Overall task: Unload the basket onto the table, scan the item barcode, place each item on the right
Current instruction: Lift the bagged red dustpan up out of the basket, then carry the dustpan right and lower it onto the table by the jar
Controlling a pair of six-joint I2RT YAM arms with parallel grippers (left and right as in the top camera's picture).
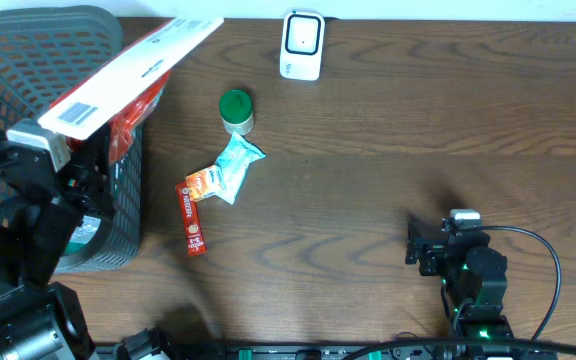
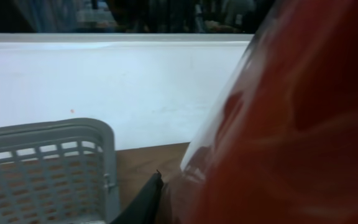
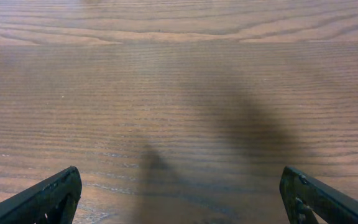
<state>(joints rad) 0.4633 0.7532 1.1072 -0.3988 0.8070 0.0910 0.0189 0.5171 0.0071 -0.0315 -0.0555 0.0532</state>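
- Overhead view: you have a long flat white-and-red package (image 1: 138, 65) raised at a slant, its high end pointing toward the table's far edge. A white barcode label (image 1: 73, 117) sits on its low end.
- In the left wrist view the package (image 2: 291, 124) fills the right side as glossy red film with a clear edge, too close and blurred to read.
- The grey plastic lattice basket (image 1: 28, 60) stands at the left edge of the wood-grain table (image 1: 388, 130). The package's low end hangs over the basket's inside. You can see a pale object inside near the front, but not what it is.
- The left gripper (image 1: 73, 160) is nearly closed, pinching the package's low end just under the label. One dark finger (image 2: 140, 205) shows beside the red film.
- The white rounded scanner unit (image 1: 302, 45) lies near the far edge, to the right of the package's high tip and apart from it.
- Loose on the wood are a green-lidded round jar (image 1: 235, 108), a crinkled pale-teal packet (image 1: 234, 165) and an orange-and-red stick sachet (image 1: 193, 215), the last two touching.
- The right gripper (image 3: 179, 177) is spread wide over bare wood, holding nothing, well apart from the package.
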